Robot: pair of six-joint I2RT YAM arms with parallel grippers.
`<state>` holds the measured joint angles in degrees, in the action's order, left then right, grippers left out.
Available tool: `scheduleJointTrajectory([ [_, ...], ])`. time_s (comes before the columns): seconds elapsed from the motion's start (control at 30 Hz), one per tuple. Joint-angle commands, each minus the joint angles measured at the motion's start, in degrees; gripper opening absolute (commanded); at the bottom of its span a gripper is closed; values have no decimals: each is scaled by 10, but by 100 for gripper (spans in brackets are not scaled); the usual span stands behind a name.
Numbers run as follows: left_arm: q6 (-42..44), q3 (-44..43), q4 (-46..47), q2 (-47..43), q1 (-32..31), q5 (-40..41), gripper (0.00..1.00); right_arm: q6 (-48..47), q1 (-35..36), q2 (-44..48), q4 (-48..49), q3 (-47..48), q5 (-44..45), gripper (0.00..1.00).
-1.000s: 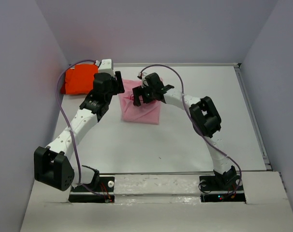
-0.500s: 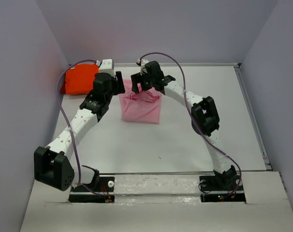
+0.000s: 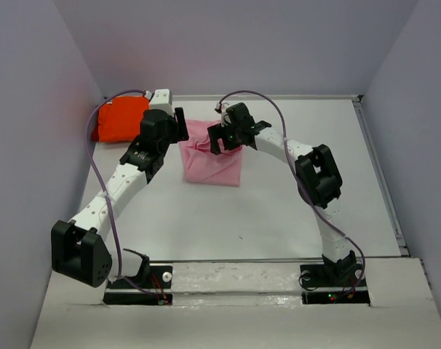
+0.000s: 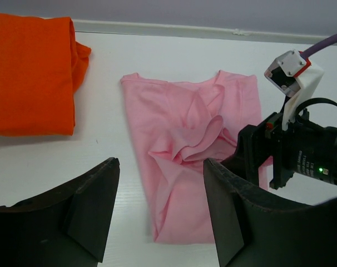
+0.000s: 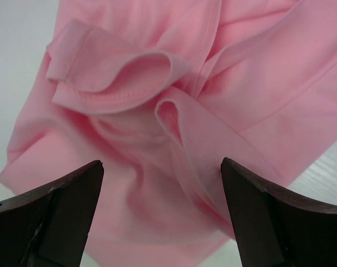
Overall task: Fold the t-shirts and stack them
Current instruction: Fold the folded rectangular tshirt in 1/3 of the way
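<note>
The light pink t-shirt [image 3: 212, 166] lies partly folded at the table's rear centre, with a sleeve and loose folds bunched on top [image 4: 192, 139] [image 5: 124, 83]. The bright orange t-shirt [image 3: 118, 121] [image 4: 29, 72] lies folded at the rear left, apart from the pink one. My left gripper [image 3: 179, 126] [image 4: 160, 163] stands open above the pink shirt's left edge, nothing between its fingers. My right gripper [image 3: 219, 139] [image 5: 162, 163] hovers open just over the bunched pink cloth, holding nothing. In the left wrist view the right gripper [image 4: 285, 158] shows at the shirt's right side.
Lavender walls close in the white table [image 3: 279, 211] at the back and both sides. A raised rim [image 3: 380, 178] runs along the right edge. Purple cables [image 3: 104, 203] loop off both arms. Both arm bases sit on the near edge.
My right gripper swung back toward the wall, then came right and down over the pink shirt. The pink cloth's top folds shifted. The left arm stayed still.
</note>
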<state>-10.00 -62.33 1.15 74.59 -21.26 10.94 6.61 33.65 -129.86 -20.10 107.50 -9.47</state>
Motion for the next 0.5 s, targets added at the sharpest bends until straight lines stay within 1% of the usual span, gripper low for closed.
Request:
scheduleJointTrajectory([
  [0.0, -1, 2, 26, -13, 3, -4, 71, 4, 0, 69, 30, -42, -17, 92],
  [0.2, 0, 0, 24, -8, 2, -2, 71, 6, 12, 95, 48, -102, -54, 91],
  [0.3, -1, -1, 24, -6, 2, -3, 71, 23, 12, 116, 93, -132, -88, 91],
  [0.47, 0, 0, 23, -3, 3, -4, 71, 38, 18, 107, 96, -121, -129, 91],
])
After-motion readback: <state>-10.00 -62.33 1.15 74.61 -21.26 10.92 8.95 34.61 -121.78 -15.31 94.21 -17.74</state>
